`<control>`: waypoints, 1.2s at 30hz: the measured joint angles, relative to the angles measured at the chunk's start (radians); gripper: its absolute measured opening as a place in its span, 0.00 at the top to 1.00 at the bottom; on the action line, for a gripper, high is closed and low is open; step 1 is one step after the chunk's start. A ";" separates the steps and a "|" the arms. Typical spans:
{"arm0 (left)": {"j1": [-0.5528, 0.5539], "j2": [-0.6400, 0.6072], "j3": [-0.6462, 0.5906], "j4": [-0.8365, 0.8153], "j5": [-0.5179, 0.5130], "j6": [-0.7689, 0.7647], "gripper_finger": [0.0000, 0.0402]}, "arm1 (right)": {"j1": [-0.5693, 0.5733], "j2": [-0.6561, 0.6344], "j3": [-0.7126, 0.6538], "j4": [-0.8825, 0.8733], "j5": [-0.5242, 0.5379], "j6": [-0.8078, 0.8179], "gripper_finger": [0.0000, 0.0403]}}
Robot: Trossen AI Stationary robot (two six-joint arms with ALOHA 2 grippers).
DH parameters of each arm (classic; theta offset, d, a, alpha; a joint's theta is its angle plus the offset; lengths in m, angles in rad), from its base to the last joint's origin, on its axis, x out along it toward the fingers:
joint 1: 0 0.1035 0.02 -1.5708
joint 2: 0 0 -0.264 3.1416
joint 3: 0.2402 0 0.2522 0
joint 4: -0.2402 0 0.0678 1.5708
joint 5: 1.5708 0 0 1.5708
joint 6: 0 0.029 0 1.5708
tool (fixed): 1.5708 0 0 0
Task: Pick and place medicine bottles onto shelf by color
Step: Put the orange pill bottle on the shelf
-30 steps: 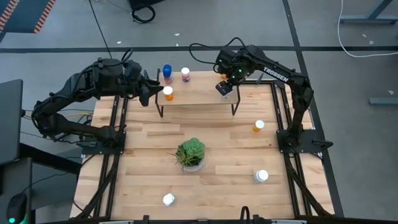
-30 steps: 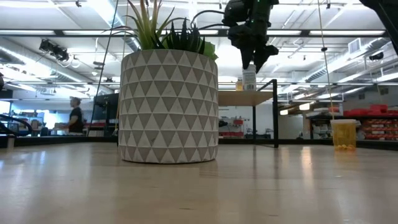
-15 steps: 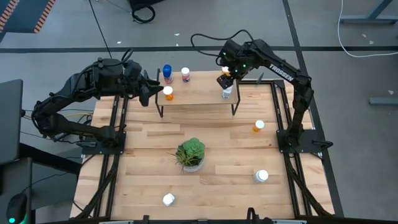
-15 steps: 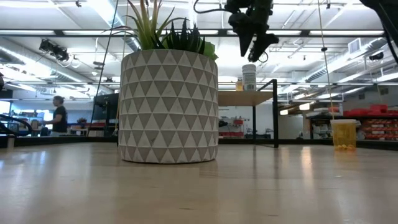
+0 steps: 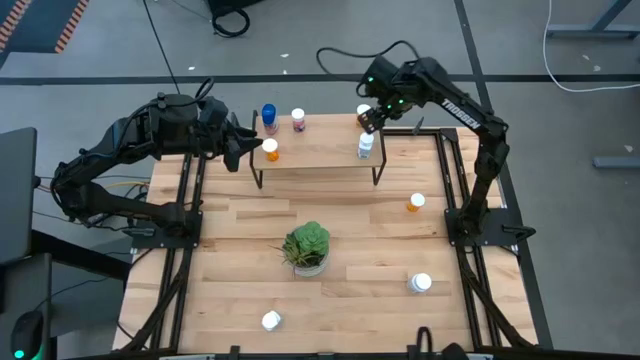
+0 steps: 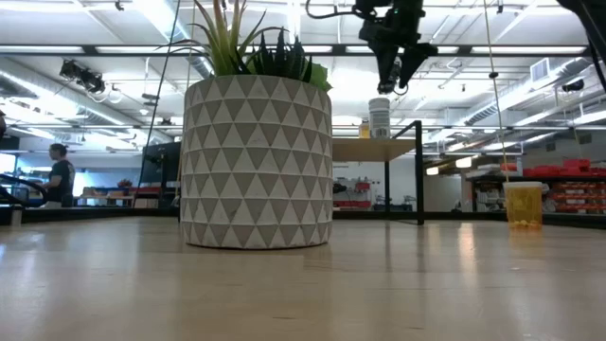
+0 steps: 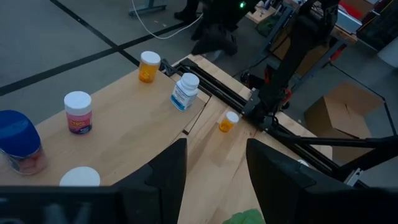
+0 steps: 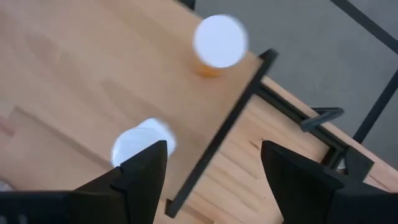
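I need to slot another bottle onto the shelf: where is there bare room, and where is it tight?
The shelf is bare along its middle, between the orange bottle and the white bottle. Both ends are crowded: the blue bottle and pink bottle with the left gripper alongside, and the right gripper above the white one.

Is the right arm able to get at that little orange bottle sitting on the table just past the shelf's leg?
Probably yes. The orange bottle stands alone on bare table on the right arm's side, with nothing above or beside it. The right gripper hangs open over the shelf, holding nothing, so it looks free to come down.
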 joint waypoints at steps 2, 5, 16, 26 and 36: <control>0.000 0.000 0.000 0.000 0.000 0.000 0.57 | -0.020 -0.016 0.000 0.000 0.000 0.018 0.33; 0.000 0.000 0.000 0.000 0.000 0.000 0.57 | -0.049 -0.040 -0.015 0.000 0.013 0.042 0.34; 0.000 0.000 0.000 0.000 0.000 -0.006 0.57 | -0.134 -0.207 -0.343 0.002 0.021 0.048 0.37; 0.000 0.013 0.001 0.002 0.000 -0.007 0.57 | -0.066 -0.528 -0.861 0.171 -0.170 0.263 0.37; 0.000 0.037 0.001 0.006 0.008 -0.027 0.57 | 0.101 -0.577 -1.123 0.231 -0.226 0.455 0.33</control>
